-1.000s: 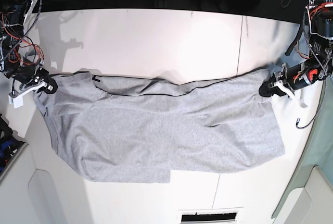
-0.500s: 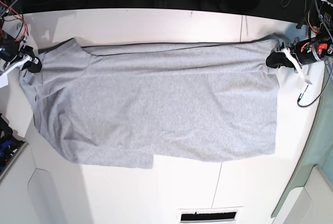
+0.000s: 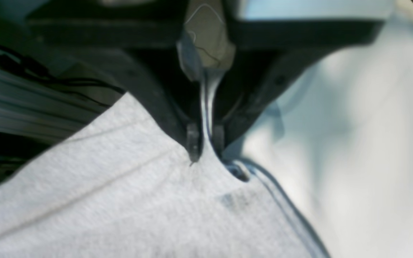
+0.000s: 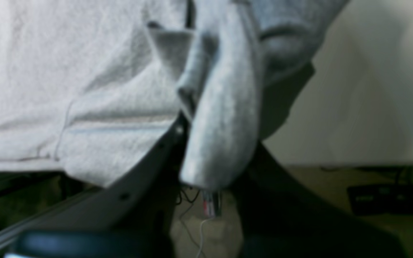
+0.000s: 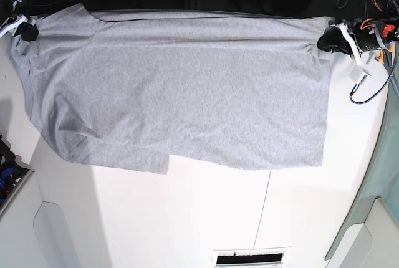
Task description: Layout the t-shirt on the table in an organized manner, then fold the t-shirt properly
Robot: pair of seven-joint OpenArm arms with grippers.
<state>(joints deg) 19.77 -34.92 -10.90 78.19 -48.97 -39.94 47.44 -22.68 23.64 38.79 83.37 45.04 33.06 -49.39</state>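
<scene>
Stretching the t-shirt point(image 5: 181, 87) wide across the table point(image 5: 218, 212), each arm pinches a far corner, its long axis running between them. Left wrist view: the left gripper point(image 3: 204, 143) is clamped on a corner. Right wrist view: the right gripper point(image 4: 206, 154) is closed on bunched cloth.

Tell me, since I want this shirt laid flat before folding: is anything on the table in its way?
Nothing visible. The t-shirt is stretched between the left gripper and right gripper, both shut on its far corners, and the white table below it shows bare.
</scene>
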